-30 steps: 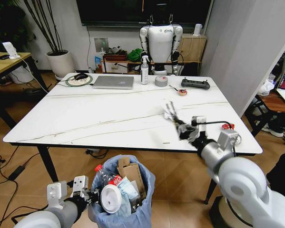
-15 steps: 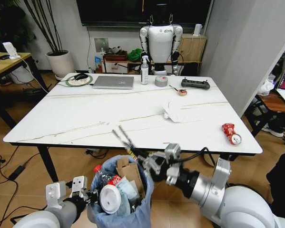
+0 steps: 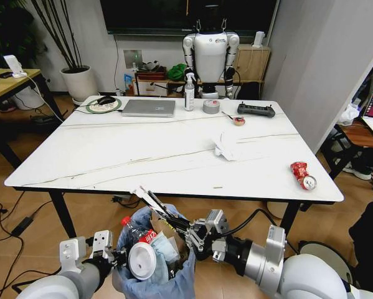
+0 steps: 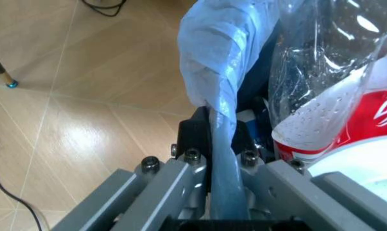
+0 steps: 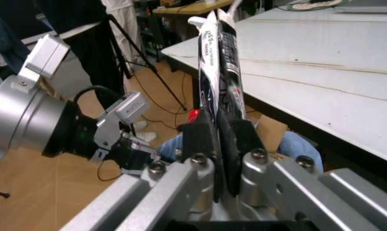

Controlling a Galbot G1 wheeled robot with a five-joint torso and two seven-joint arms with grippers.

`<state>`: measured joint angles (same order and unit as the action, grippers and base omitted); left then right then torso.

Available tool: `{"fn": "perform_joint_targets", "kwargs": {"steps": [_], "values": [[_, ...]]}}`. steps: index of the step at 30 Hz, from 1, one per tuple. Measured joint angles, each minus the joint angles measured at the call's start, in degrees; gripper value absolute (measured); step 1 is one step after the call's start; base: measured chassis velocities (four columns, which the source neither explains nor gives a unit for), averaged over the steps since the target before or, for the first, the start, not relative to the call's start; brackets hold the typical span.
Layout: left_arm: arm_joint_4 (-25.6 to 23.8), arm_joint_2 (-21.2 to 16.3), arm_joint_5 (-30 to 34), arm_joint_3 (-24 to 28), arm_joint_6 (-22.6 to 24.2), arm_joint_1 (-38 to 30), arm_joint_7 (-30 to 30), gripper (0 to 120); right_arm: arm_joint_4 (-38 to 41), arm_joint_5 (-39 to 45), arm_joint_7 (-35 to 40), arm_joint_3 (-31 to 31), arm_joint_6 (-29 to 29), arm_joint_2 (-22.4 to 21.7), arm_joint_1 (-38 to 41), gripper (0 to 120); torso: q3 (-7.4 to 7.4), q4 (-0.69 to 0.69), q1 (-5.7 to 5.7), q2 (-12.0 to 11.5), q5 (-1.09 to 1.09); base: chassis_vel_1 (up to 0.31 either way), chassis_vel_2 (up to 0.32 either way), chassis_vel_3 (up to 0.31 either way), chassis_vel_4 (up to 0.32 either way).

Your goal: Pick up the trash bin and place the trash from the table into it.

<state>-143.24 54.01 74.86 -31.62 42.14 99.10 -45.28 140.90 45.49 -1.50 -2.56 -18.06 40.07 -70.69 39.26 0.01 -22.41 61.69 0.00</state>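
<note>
Head view: right gripper (image 3: 174,221) jaws pinch wrapper (image 3: 150,204) above trash bin (image 3: 152,283).

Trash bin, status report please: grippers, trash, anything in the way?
Left gripper shut on trash bin rim. Right gripper shut on wrapper, above bin. Crushed can and white paper on table. Nothing in the way.

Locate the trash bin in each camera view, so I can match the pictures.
Head view: trash bin, bottom centre.
Left wrist view: blue rim, pinched by the left claw.
Right wrist view: blue rim behind the right claw holding a wrapper.
Shared landmark: the left claw on that rim.
</note>
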Motion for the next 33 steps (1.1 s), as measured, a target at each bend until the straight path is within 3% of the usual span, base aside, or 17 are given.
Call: {"fn": "perform_joint_targets", "kwargs": {"steps": [4, 13, 19, 21, 25, 28, 33], "values": [[0.0, -0.4, 0.1, -0.1, 0.0, 0.0, 0.1, 0, 1.2, 0.9, -0.1, -0.4, 0.1, -1.2, 0.1, 23, 0.00, 0.00, 0.00, 0.0, -0.01, 0.000, 0.000, 0.000, 0.000], [0.0, -0.3, 0.1, 0.2, 0.0, -0.1, 0.3, 0, 0.5, 1.7, 1.5, 0.4, 0.0, -0.6, 1.2, 52, 0.00, 0.00, 0.00, 0.0, 0.00, 0.000, 0.000, 0.000, 0.000], [0.0, -0.1, 0.0, 0.3, 0.0, 0.1, 0.4, 0, -2.5, 6.7, 13.7, 2.5, -2.4, 3.1, 5.8, 72, 0.01, 0.00, -0.01, 0.0, 0.00, 0.000, 0.000, 0.000, 0.000], [0.0, 0.1, -0.1, 0.5, 0.0, 0.3, 0.4, 0, -5.2, 9.2, 19.8, 3.1, -3.3, 4.5, 8.5, 80, 0.01, 0.00, -0.01, 0.0, 0.00, 0.000, 0.000, 0.000, 0.000], [0.0, 0.7, -0.5, 0.6, 0.0, 0.5, 0.5, 0, -13.7, 9.2, 24.5, 4.2, -3.9, 7.1, 14.0, 96, 0.01, -0.01, -0.01, 0.0, 0.00, 0.000, 0.000, 0.000, 0.000], [0.0, 1.0, -0.6, 0.6, 0.0, 0.7, 0.5, 0, -17.1, 9.0, 25.4, 4.3, -4.5, 8.1, 16.4, 99, 0.01, 0.00, -0.01, 0.0, 0.00, 0.000, 0.000, 0.000, 0.000], [0.0, 0.4, -0.6, 0.6, 0.0, 0.3, 0.8, 0, -25.8, 12.9, 30.9, 2.6, -8.2, 11.3, 27.3, 100, 0.01, -0.01, -0.01, 0.0, 0.00, 0.000, 0.000, 0.000, 0.000]]}}
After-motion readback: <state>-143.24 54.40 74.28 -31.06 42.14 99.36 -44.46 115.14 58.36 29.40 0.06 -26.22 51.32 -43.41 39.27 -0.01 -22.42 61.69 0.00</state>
